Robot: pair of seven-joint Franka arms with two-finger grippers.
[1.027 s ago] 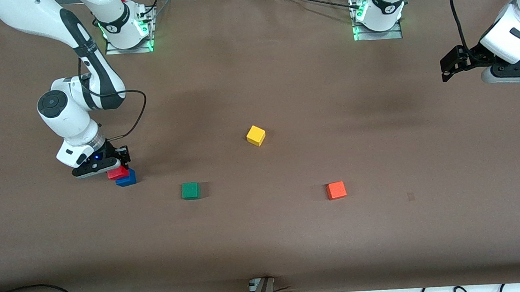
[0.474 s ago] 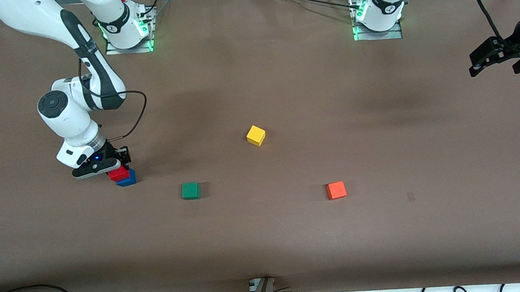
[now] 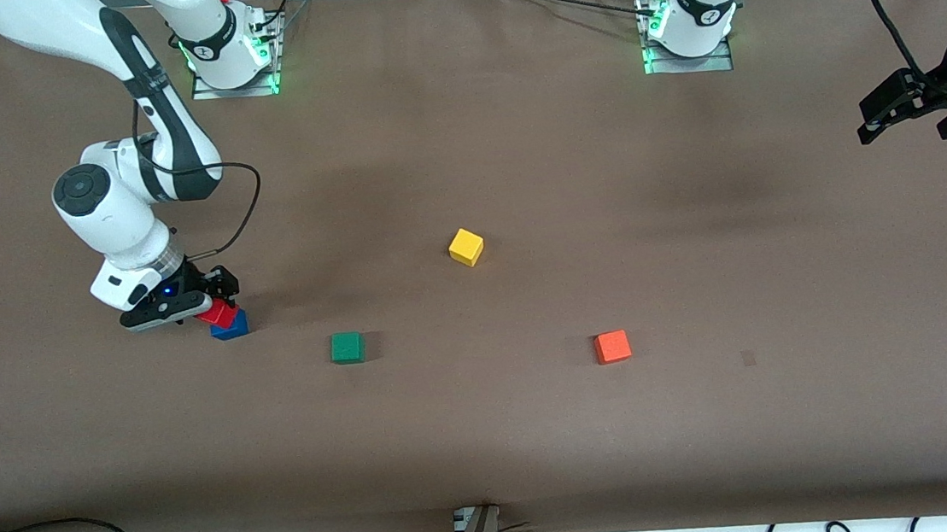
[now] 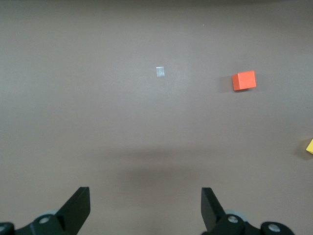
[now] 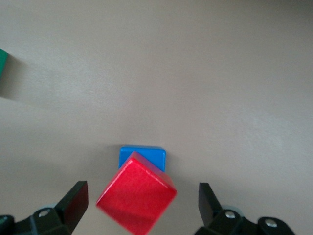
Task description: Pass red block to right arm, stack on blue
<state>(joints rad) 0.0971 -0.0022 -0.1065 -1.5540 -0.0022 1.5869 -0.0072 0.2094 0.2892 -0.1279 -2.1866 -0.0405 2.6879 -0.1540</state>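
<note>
Right gripper [image 5: 139, 205] open over red block [image 5: 136, 193], on blue [image 5: 143, 156], left gripper [image 4: 146, 208] waiting open

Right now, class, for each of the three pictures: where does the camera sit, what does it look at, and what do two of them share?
Front view: high across the table, facing both arm bases; shows the right tool above the red block on the blue block.
Left wrist view: looks down past the open left tool at the orange block.
Right wrist view: looks down between open fingers at the stack.
Shared: front and right wrist views both show the stack.
</note>
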